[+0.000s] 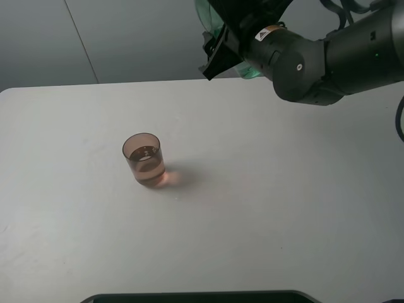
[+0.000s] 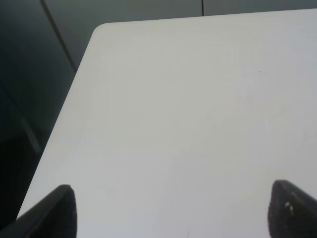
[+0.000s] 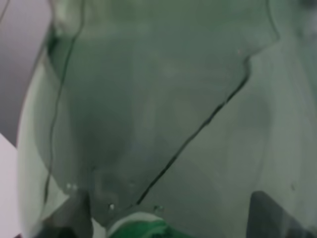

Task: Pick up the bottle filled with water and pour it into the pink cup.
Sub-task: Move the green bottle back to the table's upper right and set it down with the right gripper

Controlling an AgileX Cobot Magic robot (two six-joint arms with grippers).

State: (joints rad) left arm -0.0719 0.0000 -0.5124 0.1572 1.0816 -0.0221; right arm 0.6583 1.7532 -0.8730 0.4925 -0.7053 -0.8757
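Note:
The pink cup [image 1: 144, 158] stands upright on the white table [image 1: 265, 208], left of centre, with some liquid in it. My right gripper [image 1: 222, 45] is up at the top of the exterior view, well above and to the right of the cup, shut on the green-tinted bottle [image 1: 208, 16], of which only small green parts show behind the fingers. In the right wrist view the bottle [image 3: 148, 114] fills the frame between the dark fingers [image 3: 69, 218]. My left gripper [image 2: 171, 208] is open and empty over the bare table; it is out of the exterior view.
A dark object's edge [image 1: 202, 297] lies along the table's near edge. The table's far left corner [image 2: 101, 29] shows in the left wrist view, with a dark drop beyond it. A grey wall [image 1: 95, 38] stands behind the table.

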